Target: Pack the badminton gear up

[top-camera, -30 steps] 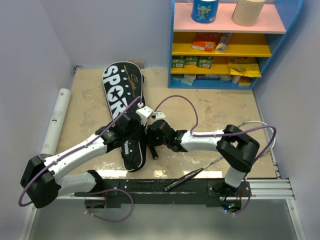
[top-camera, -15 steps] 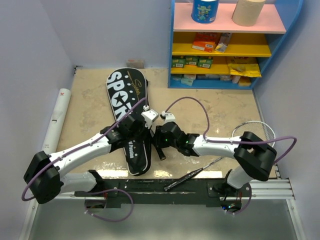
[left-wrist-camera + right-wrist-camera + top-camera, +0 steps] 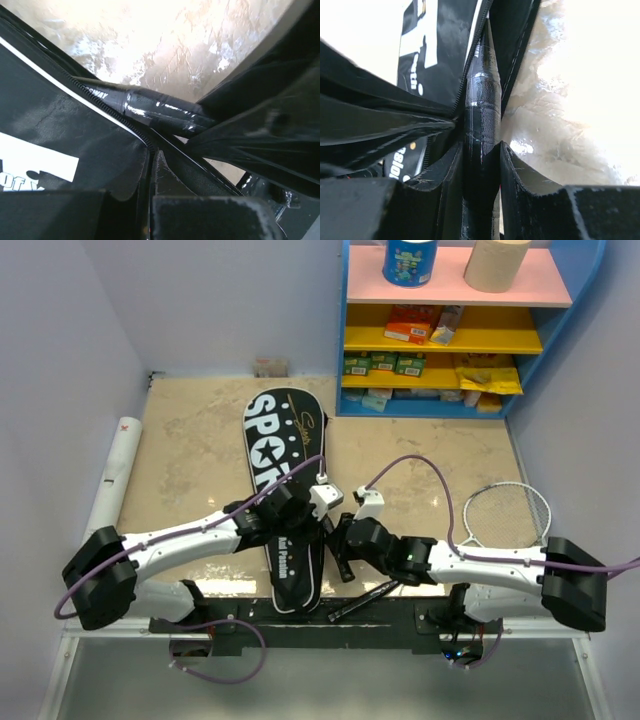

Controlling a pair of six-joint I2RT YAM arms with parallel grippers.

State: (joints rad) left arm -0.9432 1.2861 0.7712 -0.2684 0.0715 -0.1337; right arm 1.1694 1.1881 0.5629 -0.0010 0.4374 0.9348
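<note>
One long white tube (image 3: 112, 480) lies at the 9 o'clock edge of the desk (image 3: 200, 440), hard against the wall (image 3: 60, 390), its length running from 12 towards 6. Right of it the left arm (image 3: 180, 540) slants in from 7 o'clock. Its left pincer (image 3: 300, 520) is clenched on the zip edge of the black bag (image 3: 280, 440) lettered SPORT, down near the narrow end. Seen from the left wrist, the fabric beside the zip is drawn in between the fingers (image 3: 210, 215). The bag lies flat in the middle of the desk, wide head towards 12 o'clock, narrow end towards 6, close to the near edge. On its 3 o'clock side, by that narrow end, a racket handle (image 3: 481, 115), black and wrapped in shiny film, pokes out at the open zip; the rest of that racket is out of sight. The right pincer (image 3: 340, 545) grasps this handle, one finger on each side, with the right arm (image 3: 480, 565) stretching in low from 4 o'clock. Both pincers sit just beside each other. Further right the second racket (image 3: 505, 515) lies bare on the desk, only its hoop well apart from the bag: silver hoop at 3 o'clock, thin shaft passing behind the right arm, black grip at 6 o'clock by the base rail (image 3: 300, 618)
</note>
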